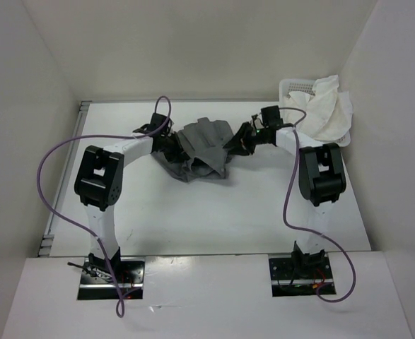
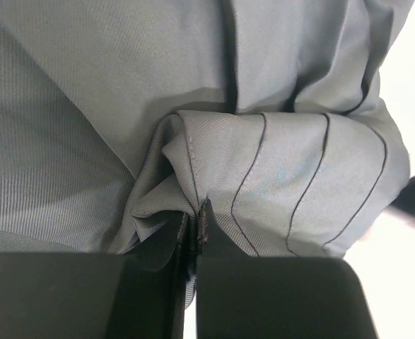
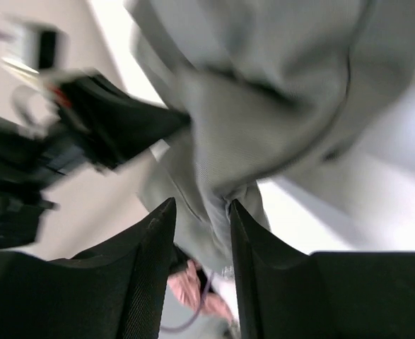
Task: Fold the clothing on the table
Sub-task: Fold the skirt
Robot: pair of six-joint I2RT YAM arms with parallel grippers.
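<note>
**One garment, two grippers at it**

Top view: you have one clothing point(image 1: 203, 150), dark grey, bunched on the table point(image 1: 193, 219) towards its far side. One basket point(image 1: 295, 88) and one white cloth point(image 1: 331, 109) sit at the far right.

Left wrist view: left gripper point(image 2: 195, 219), jaws closed, pinching a seamed fold.

Right wrist view: right gripper point(image 3: 201, 212), jaws part open, with fabric between them but not clearly pinched.

Likely soft, light and limp; take it by hems or corners.

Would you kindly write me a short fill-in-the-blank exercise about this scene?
The left claw is shut on the ___.
The clothing is dark ___ in colour.
The slotted basket stands at the table's far ___ corner.
A ___ cloth drapes over it.
Missing words: clothing; grey; right; white.
</note>
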